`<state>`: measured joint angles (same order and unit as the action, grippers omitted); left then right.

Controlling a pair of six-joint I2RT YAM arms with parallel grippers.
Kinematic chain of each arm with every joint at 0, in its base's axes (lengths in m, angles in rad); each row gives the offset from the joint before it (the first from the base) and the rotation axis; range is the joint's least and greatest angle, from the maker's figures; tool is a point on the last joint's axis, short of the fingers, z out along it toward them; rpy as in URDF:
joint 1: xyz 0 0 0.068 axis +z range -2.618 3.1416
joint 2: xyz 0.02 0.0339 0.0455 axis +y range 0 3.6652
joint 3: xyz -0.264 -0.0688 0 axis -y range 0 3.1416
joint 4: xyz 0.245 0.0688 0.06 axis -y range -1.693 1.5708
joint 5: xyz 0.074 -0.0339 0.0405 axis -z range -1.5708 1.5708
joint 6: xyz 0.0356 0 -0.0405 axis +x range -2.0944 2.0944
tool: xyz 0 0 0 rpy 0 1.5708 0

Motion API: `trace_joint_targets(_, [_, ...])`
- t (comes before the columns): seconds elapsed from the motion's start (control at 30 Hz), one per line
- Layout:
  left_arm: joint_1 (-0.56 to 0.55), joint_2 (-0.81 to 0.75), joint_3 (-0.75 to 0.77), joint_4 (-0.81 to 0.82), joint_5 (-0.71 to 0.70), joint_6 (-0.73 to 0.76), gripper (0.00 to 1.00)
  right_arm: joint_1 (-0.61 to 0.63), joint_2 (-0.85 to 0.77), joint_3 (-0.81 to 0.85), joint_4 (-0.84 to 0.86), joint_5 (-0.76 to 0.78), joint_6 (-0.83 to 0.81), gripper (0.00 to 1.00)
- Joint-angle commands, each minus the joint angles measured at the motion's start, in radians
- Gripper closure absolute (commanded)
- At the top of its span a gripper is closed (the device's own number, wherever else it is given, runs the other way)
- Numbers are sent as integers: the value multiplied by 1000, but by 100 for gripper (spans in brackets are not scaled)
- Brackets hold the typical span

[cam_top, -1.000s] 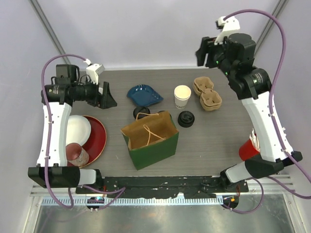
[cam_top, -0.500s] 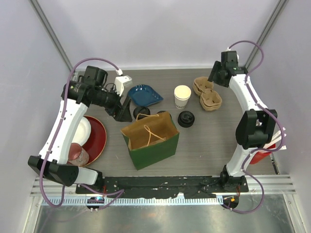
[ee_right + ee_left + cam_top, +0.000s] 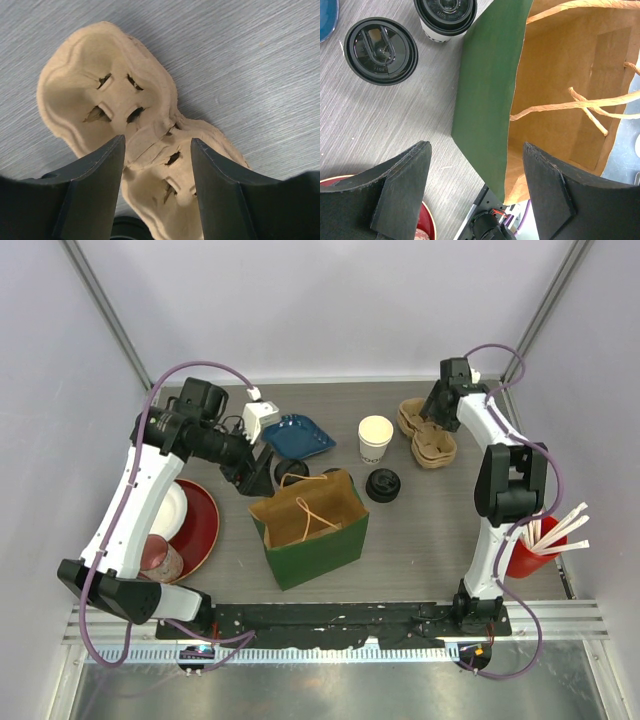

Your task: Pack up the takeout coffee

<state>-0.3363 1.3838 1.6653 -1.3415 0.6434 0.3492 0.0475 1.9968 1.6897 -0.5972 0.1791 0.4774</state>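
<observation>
Nearest us, the green paper bag (image 3: 312,530) stands open on the tabletop (image 3: 430,530). Its brown inside shows only the twine handles (image 3: 570,102), with no cup in the part we can see. To its left sits a red plate (image 3: 207,522) carrying a white bowl (image 3: 162,508). The left hand (image 3: 256,476) hangs over the bag's far left corner, its fingers spread wide and holding nothing. The takeout coffee (image 3: 290,472) is outside the bag, just behind its far wall. One lidded cup (image 3: 445,12) stands close against the green paper. Beside it is a second black sip lid (image 3: 381,44), though from straight above we cannot tell whether a cup stands under it. Farther right lie another black lid (image 3: 383,485) and, beyond it, an uncovered paper cup (image 3: 376,438), with a blue dish (image 3: 298,435) to that cup's left. At the far right, the right hand (image 3: 156,145) hovers wide and empty astride the waist of the pulp cup carrier (image 3: 100,100). We judge the step in hand to be taking up that carrier. To do it well, we come straight down so one finger lands on each side of the narrow middle ridge. We close gently, since pulp crushes, and lift level. The carriers may be nested, so we watch that only one rises. We also keep the left hand clear of the handles and the lidded cup.
</observation>
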Motion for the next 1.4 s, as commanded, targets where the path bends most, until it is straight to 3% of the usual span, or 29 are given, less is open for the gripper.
trace_joint_targets(0.0, [-9,-11,10,-36,13,22,23,3,23,51,39,42,40,39])
trace_joint_targets(0.1, [-7,-12,-6,-31,6,25,23,8,39,53,39,43,43,42])
trace_joint_targets(0.33, [-10,-23,-18,-41,-5,39,23,28,39,44,39,46,36,67])
trace_joint_targets(0.5, [-10,-26,-21,-47,-4,48,23,32,30,41,39,53,27,76])
trace_joint_targets(0.7, [-10,-32,-24,-50,-4,54,23,34,23,38,36,45,21,94])
trace_joint_targets(0.77, [-10,-32,-27,-50,-5,53,23,34,16,36,33,43,17,94])
trace_joint_targets(0.9, [-10,-31,-32,-47,-5,56,23,52,8,44,1,97,4,64])
trace_joint_targets(1.0, [-10,-28,-33,-47,-4,59,23,74,5,50,-18,146,-3,54])
trace_joint_targets(1.37, [-10,-37,-52,-58,4,88,24,100,86,111,-56,149,7,46])
